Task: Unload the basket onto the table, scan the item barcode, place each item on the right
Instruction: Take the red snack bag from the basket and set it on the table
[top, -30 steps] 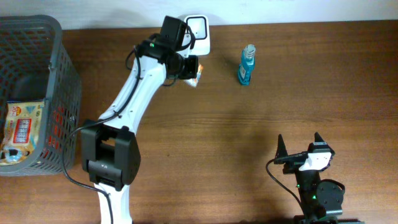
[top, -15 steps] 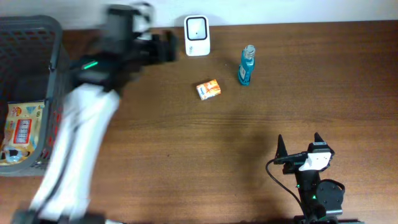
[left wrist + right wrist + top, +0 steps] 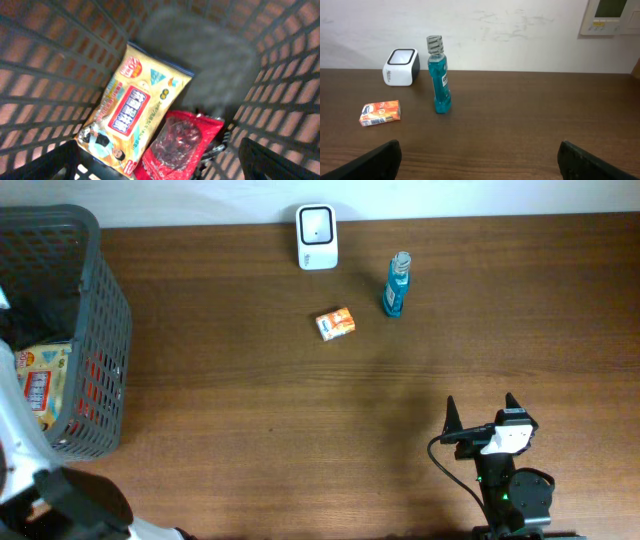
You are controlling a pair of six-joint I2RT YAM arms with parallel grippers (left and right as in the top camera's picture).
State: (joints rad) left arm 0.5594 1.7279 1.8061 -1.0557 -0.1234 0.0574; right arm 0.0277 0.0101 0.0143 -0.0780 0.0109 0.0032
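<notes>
The orange box (image 3: 335, 324) is lying on the counter (image 3: 250, 420) near the white scanner (image 3: 317, 236). The left claw (image 3: 160, 165) is hanging wide open and empty over the basket (image 3: 105, 330); the right claw (image 3: 481, 405) is sitting open, gripping nothing

Overhead: looks straight down from high above the table (image 3: 250, 410), far enough off to take in the grey basket (image 3: 108, 330) at the left edge, the white scanner (image 3: 317, 236) at the far edge, the blue bottle (image 3: 396, 285) and the orange box (image 3: 336, 324).

Left wrist: sits close inside the basket and points down at a yellow packet (image 3: 135, 115) and a red packet (image 3: 180, 145). Shares only the basket and the yellow packet with overhead.

Right wrist: sits low at the near edge and faces level across the tabletop toward the back wall (image 3: 520, 30), well apart from scanner, bottle and box. Shares those three with overhead.
</notes>
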